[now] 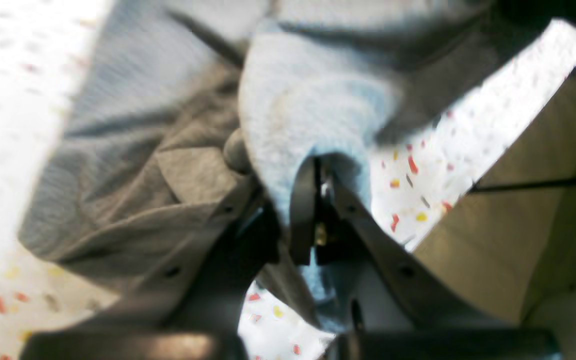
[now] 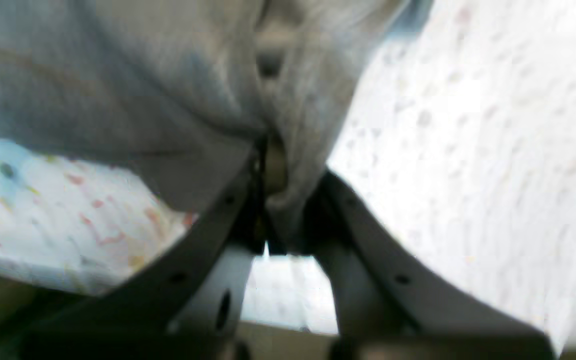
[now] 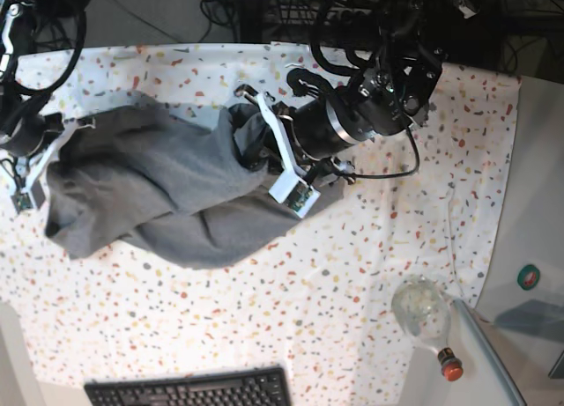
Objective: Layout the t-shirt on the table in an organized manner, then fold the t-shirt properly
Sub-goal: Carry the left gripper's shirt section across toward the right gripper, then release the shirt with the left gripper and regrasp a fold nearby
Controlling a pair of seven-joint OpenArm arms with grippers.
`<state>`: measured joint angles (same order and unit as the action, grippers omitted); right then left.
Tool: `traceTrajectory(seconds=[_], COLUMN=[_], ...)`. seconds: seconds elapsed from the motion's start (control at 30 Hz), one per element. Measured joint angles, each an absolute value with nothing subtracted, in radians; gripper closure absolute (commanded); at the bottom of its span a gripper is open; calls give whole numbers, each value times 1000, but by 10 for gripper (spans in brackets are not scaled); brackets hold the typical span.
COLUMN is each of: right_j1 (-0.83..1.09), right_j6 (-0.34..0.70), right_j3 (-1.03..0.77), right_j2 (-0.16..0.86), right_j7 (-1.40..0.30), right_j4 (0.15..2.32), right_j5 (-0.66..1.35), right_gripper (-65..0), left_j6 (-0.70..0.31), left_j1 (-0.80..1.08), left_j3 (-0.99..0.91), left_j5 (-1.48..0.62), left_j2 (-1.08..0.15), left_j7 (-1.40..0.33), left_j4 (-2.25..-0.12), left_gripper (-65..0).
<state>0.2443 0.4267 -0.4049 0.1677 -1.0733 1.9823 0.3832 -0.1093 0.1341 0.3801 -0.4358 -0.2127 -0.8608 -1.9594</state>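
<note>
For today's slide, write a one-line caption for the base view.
Two arms' shut grippers, left and right, hold a crumpled heather-grey cotton t-shirt over the speckled white table.

A t-shirt lies bunched on the left half of a table, stretched between an arm at the far left edge and another just right of it. A bottle lies near the right corner; a keyboard sits at the near edge.

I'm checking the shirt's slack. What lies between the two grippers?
In the base view, the bunched, sagging t-shirt spans the stretch between the right gripper and the left gripper, both shut on it, over the table.
</note>
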Motion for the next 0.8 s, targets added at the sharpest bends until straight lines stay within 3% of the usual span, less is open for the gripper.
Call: traceTrajectory(seconds=[0.23, 0.4, 0.43, 0.47, 0.53, 0.57, 0.67, 0.8], right_j1=[-75, -437, -499, -542, -565, -560, -501, -333], right_j6=[433, 435, 432, 429, 433, 433, 430, 426], right_j3=[-396, -395, -398, -397, -395, -396, -405, -402], right_j2=[171, 183, 190, 199, 216, 223, 235, 251], right_j7=[-1104, -1036, -995, -955, -881, -864, -817, -807], right_j4=[1856, 1349, 1235, 1149, 1077, 1079, 1153, 1327], right_j5=[386, 344, 324, 312, 318, 308, 310, 307], right_gripper=[0, 0, -38, -137, -270, -303, -291, -291], left_j6=[-107, -105, -80, -53, -15, -14, -11, -10], left_j1=[-56, -347, -407, -461, -516, -527, -515, -390], left_j3=[170, 71, 68, 69, 73, 72, 70, 69], left_j5=[-426, -415, -418, -416, -422, -427, -429, -430], left_j2=[-60, 6, 7, 9, 14, 17, 12, -9], left_j7=[-867, -859, -856, -838, -719, -662, -557, -562], left_j4=[-1892, -1511, -1414, -1328, -1230, -1217, -1220, -1308], left_gripper=[0, 0, 0, -91, -314, -413, -645, -650])
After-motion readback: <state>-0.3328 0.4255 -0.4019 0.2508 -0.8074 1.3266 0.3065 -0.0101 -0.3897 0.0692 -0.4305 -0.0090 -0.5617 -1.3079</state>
